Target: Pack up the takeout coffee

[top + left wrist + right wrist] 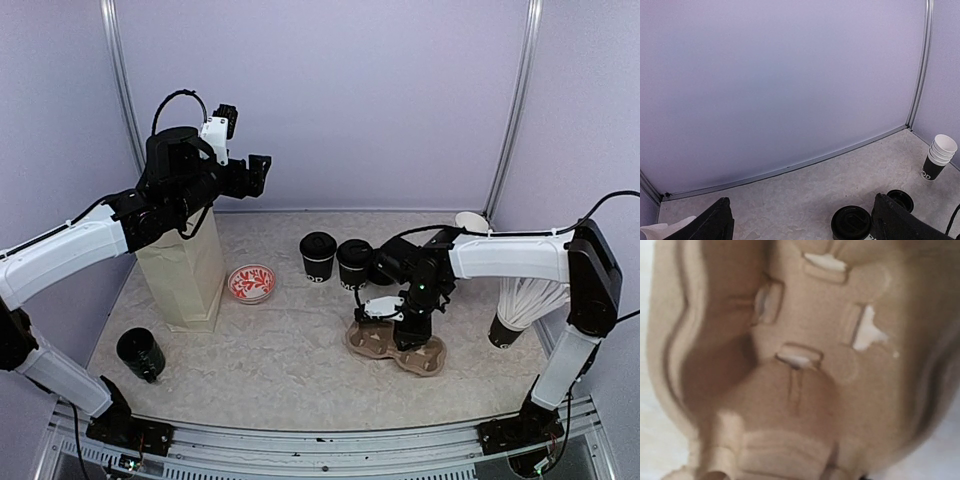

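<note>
Two takeout coffee cups, black with black lids, stand side by side mid-table. In the left wrist view one lid shows low down, and the other peeks past my right-hand finger. My left gripper hangs high above the brown paper bag, open and empty. My right gripper is pressed down on the middle ridge of the cardboard cup carrier. The carrier fills the right wrist view and hides the fingertips.
A red-and-white bowl sits beside the bag. A lone black cup stands front left. A nested stack of cups is at the back right. A black cup of white sticks leans under the right arm.
</note>
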`<state>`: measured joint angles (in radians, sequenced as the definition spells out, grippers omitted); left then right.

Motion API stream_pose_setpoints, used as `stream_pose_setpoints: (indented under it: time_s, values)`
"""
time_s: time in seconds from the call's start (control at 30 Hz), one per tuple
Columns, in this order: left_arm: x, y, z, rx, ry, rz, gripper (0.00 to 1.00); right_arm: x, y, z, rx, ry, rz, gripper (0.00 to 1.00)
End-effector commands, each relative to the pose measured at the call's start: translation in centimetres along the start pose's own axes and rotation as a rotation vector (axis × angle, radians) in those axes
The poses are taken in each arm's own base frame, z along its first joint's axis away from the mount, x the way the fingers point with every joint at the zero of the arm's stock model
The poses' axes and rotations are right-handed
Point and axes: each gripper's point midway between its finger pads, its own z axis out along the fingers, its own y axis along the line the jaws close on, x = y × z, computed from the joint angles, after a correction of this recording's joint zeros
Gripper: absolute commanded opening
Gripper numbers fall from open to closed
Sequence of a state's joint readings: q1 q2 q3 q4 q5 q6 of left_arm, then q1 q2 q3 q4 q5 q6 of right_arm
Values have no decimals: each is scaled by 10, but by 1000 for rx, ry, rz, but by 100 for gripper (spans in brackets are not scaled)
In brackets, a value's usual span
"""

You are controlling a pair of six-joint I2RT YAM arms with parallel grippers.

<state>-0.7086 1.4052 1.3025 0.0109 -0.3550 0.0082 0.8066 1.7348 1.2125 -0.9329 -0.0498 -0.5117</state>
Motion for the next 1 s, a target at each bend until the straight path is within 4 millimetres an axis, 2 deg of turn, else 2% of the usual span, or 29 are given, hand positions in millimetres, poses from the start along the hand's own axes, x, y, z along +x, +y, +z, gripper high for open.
stream_pose_setpoints:
  time_s: [0.0,0.1,0.2,0.37,0.57,0.97]
  values:
    - [-19,-1,-5,6,-36,-2,94,0,-29,-16,165,-10,-11,49]
    - [-18,-2,-5,8,-35,-2,94,-8,-27,-24,129,-65,12,48]
    - [-18,-2,-5,8,-35,-2,94,-21,-14,-33,22,-150,57,46]
    - [-18,-1,-5,2,-35,-1,94,-18,3,-21,-105,-157,131,46]
    - [-17,-1,-4,0,-33,3,94,-11,-7,-12,-66,-112,172,47]
    - [-13,-2,-1,0,-24,10,94,0,-6,4,-66,-58,180,48]
